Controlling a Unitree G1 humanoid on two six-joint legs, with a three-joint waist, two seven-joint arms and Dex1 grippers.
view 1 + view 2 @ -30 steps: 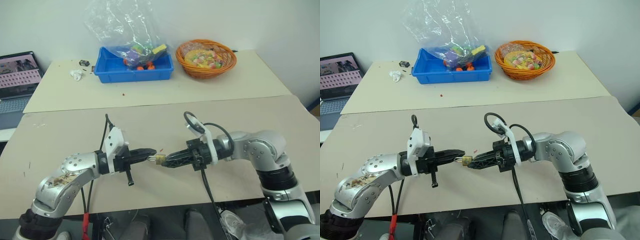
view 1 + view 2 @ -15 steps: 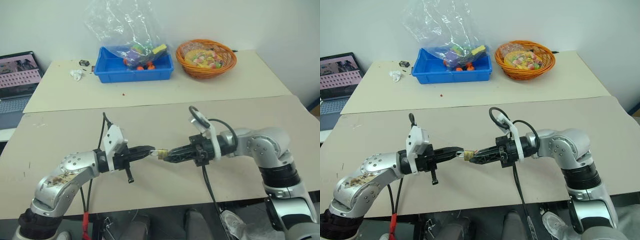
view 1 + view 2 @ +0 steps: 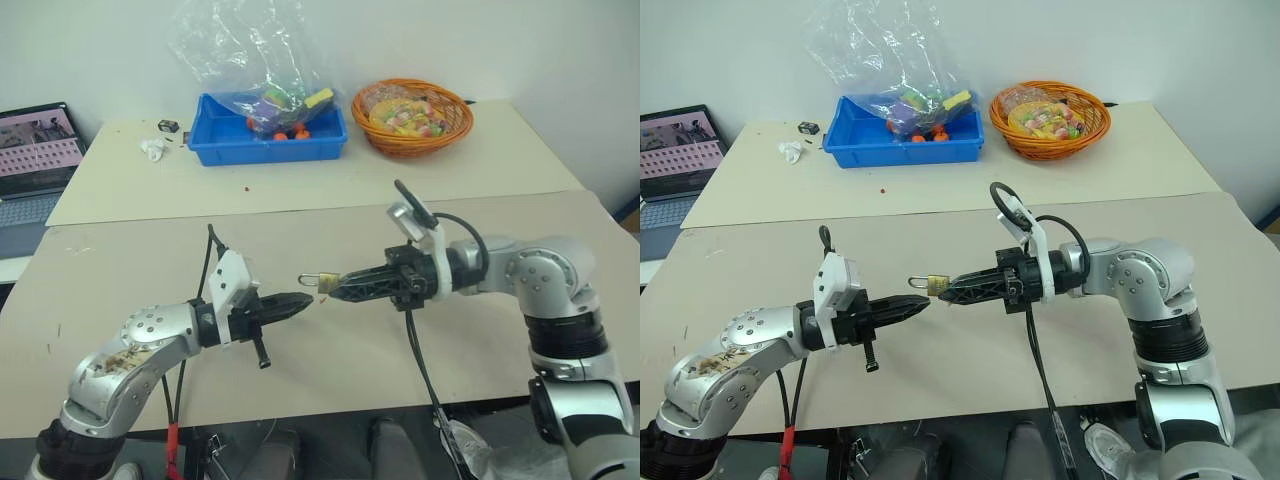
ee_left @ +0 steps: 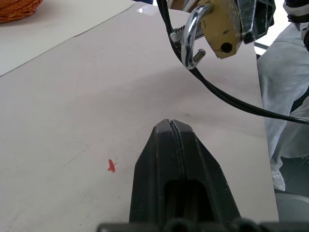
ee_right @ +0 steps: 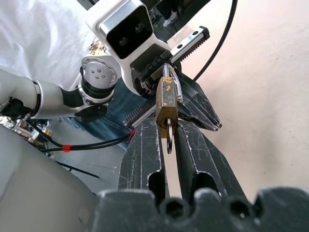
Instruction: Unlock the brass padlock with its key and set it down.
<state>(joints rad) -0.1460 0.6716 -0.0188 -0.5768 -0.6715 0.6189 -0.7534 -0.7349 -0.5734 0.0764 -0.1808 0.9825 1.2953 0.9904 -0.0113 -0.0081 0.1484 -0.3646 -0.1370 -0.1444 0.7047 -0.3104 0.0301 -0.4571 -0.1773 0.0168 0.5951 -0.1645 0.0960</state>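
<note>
The brass padlock (image 3: pixel 322 283) hangs in the air above the near table, pinched at its lower end by my right gripper (image 3: pixel 330 288), which is shut on it. Its silver shackle (image 4: pixel 189 39) has swung open, with one leg free. In the right wrist view the padlock (image 5: pixel 165 104) stands edge-on at the tips of the right gripper (image 5: pixel 166 128), and a key ring (image 5: pixel 169 142) hangs from its bottom between the fingers. My left gripper (image 3: pixel 306 300) is shut and empty, its tip just below and to the left of the lock, apart from it.
A blue bin (image 3: pixel 268 140) with a clear plastic bag of toys and an orange basket (image 3: pixel 411 125) stand on the far table. A laptop (image 3: pixel 36 150) sits at the far left. A red speck (image 4: pixel 111 166) lies on the near table under the grippers.
My right gripper has risen and carried the padlock up and away from the left gripper's tip, which it met before. The shackle now stands free. The left arm has stayed put.
</note>
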